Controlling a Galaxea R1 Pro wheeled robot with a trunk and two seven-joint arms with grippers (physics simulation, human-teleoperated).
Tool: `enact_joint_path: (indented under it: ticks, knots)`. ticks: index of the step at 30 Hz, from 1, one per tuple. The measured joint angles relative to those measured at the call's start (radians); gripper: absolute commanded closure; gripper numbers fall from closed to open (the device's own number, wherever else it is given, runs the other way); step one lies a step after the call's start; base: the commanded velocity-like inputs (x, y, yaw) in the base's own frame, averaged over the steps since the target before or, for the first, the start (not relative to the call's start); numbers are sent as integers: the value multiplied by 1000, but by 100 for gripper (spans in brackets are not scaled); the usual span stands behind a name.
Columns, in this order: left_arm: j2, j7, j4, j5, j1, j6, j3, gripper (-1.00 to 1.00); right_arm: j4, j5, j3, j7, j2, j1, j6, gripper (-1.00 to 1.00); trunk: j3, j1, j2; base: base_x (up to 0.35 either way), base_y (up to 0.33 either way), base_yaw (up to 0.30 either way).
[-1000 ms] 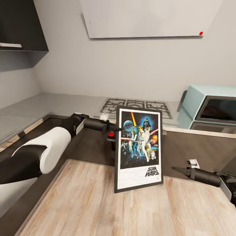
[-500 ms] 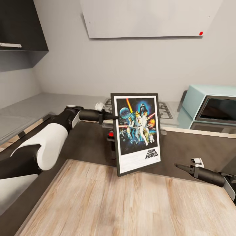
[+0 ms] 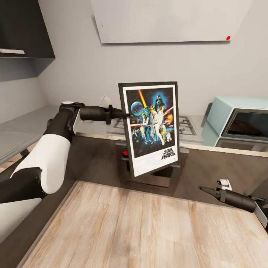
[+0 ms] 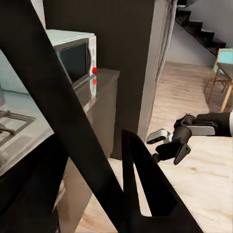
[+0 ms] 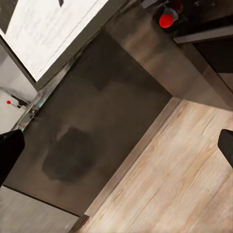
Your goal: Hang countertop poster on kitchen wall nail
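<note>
In mid-air before the kitchen countertop (image 3: 33, 128), the poster (image 3: 150, 126) hangs upright, slightly tilted, its black frame and white border around colourful figures on dark blue, the black logo near its 5 o'clock corner. The left gripper (image 3: 124, 112) is clamped on its edge at 9 o'clock, arm stretched level. The right gripper (image 3: 203, 190), at 4 o'clock near the floor, holds nothing, fingers apart.

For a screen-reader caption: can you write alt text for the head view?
The left claw grips the left edge of a framed Star Wars poster, holding it up, slightly tilted, in front of the grey countertop and gas hob. The right claw hangs low above the wooden floor.
</note>
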Motion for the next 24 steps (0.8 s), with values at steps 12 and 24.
enact_joint_path:
  ticks: [12, 24]
  knots:
    - [179, -6, -450, 418, 210, 209, -309, 100, 0, 0, 0, 0, -3, 0, 0, -100, 0, 0, 0, 0, 0, 0]
    - [345, -6, -512, 638, 280, 222, -437, 100, -1, 1, 0, 3, -6, 0, -24, -100, 0, 0, 0, 0, 0, 0]
